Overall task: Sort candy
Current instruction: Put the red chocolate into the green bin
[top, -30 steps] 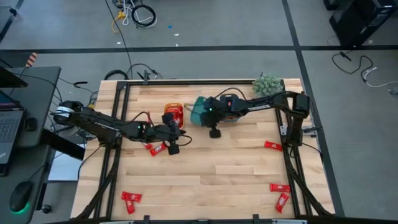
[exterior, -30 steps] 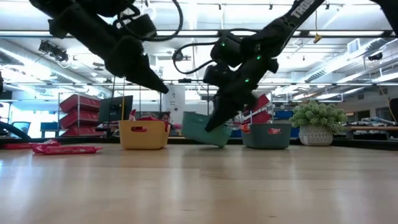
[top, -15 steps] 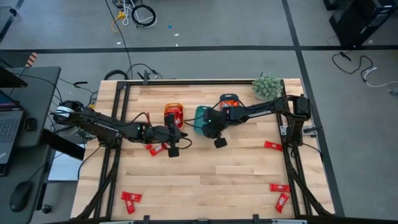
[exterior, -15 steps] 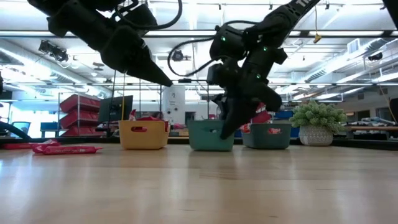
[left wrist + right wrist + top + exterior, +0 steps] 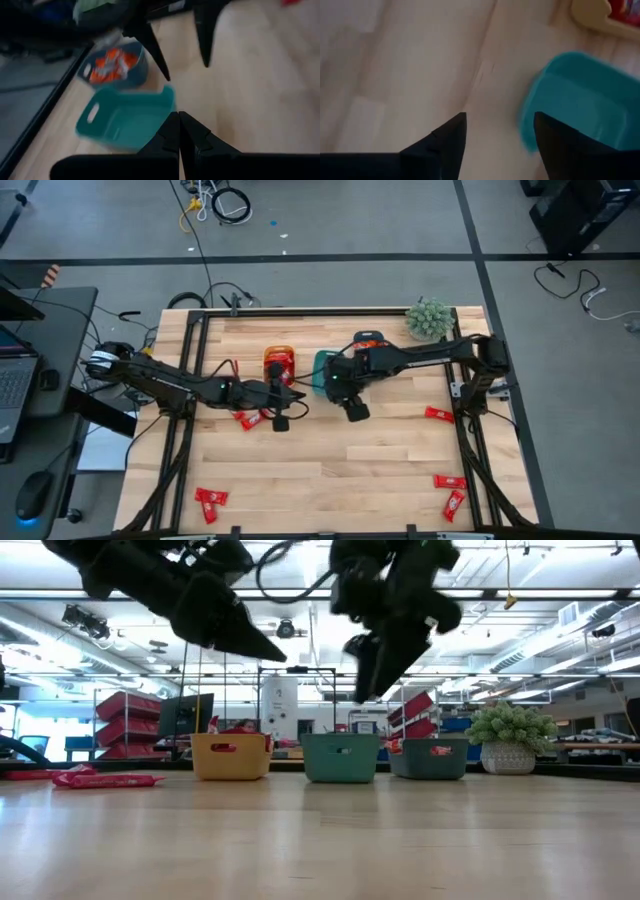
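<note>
Small flat red-wrapped candies (image 5: 444, 481): scattered on wooden table (image 5: 380, 455) near corners.
Yellow-orange plastic bin (image 5: 279, 362): candy inside.
Middle teal plastic bin (image 5: 322, 366): empty.
Far teal bin (image 5: 114, 66): candy inside.
Left gripper (image 5: 280, 421): fingers closed, holding nothing.
Right gripper (image 5: 355, 413): fingers spread wide, holding nothing.

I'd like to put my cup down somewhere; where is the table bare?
The middle front, between the candy at the left corner and the candy at the right edge, is bare. It is crowded around the bins, where both grippers hang.

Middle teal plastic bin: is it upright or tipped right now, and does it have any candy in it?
Upright: the middle teal plastic bin sits flat on the wooden table in the low view. Empty: the left wrist view shows its bare inside.
</note>
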